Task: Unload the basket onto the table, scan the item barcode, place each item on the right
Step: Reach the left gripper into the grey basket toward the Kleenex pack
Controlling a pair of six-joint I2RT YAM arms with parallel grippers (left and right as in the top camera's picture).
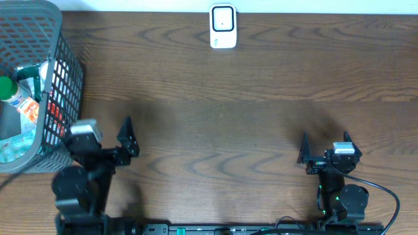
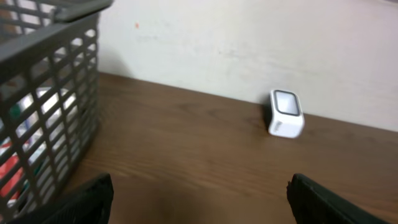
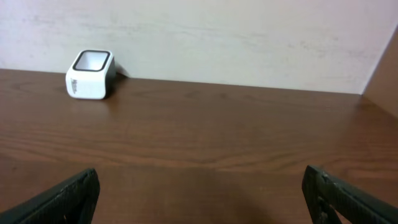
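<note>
Dark brown wood grain covered the table (image 1: 215,117), and little stood on it. A small white scanner (image 1: 223,26) with a dark-rimmed window sat at the far edge near the middle, against the pale wall (image 3: 236,37). It was well apart from both arms.

A grey mesh basket (image 1: 62,72) stood at the far left of the table. Inside it lay a bottle (image 1: 8,86) with a green cap, among red and white packaging (image 1: 29,108) that was too blurred through the mesh to name. No barcode could be made out.

The left tool (image 1: 101,134) hung just beside the basket's near corner, its jaws spread wide and nothing between them. In its own wrist view the basket wall filled the left side and the scanner showed beyond, right of centre.

The right tool (image 1: 325,145) sat at the near right of the table, also spread wide and empty. In its wrist view only bare wood lay between its dark fingers (image 3: 62,199), with the scanner far off at upper left.
</note>
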